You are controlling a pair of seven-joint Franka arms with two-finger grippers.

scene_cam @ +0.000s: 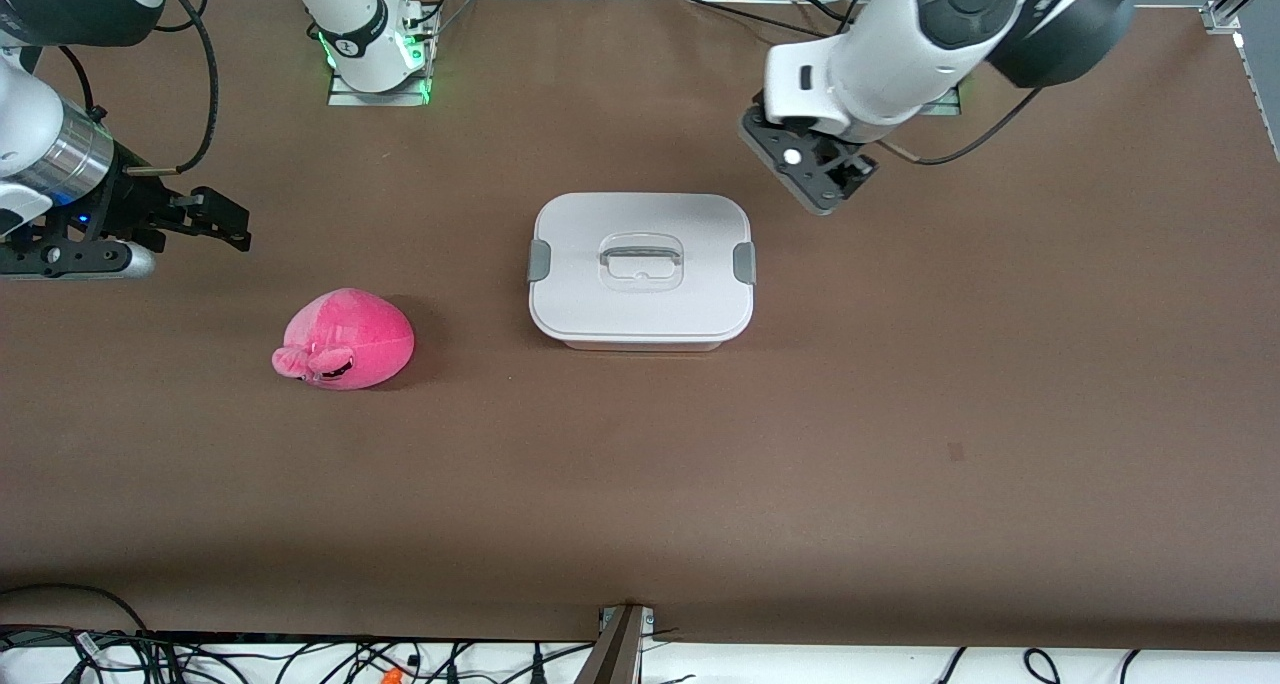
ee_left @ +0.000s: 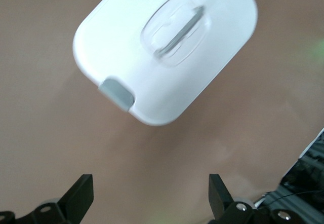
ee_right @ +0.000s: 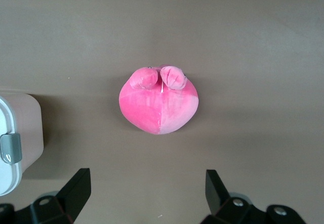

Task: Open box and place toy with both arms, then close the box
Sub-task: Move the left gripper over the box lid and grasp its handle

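The box (scene_cam: pixel 640 294) stands at the middle of the table with its white lid (scene_cam: pixel 640 226) on, a clear handle (scene_cam: pixel 641 261) in the lid and a grey clip (scene_cam: pixel 539 260) at each end. The pink plush toy (scene_cam: pixel 345 339) lies on the table toward the right arm's end. My left gripper (scene_cam: pixel 828 176) hangs open and empty over the table beside the box's corner; the left wrist view shows it (ee_left: pixel 150 196) with the box (ee_left: pixel 167 46) ahead. My right gripper (scene_cam: pixel 225 222) is open and empty over the table near the toy; the right wrist view shows it (ee_right: pixel 147 188) with the toy (ee_right: pixel 159 100) ahead.
The brown table (scene_cam: pixel 900 414) carries only the box and the toy. Cables and a metal bracket (scene_cam: pixel 622 636) run along the table edge nearest the front camera. The right arm's base (scene_cam: pixel 378 59) stands at the edge farthest from it. The box's corner (ee_right: pixel 15 143) shows in the right wrist view.
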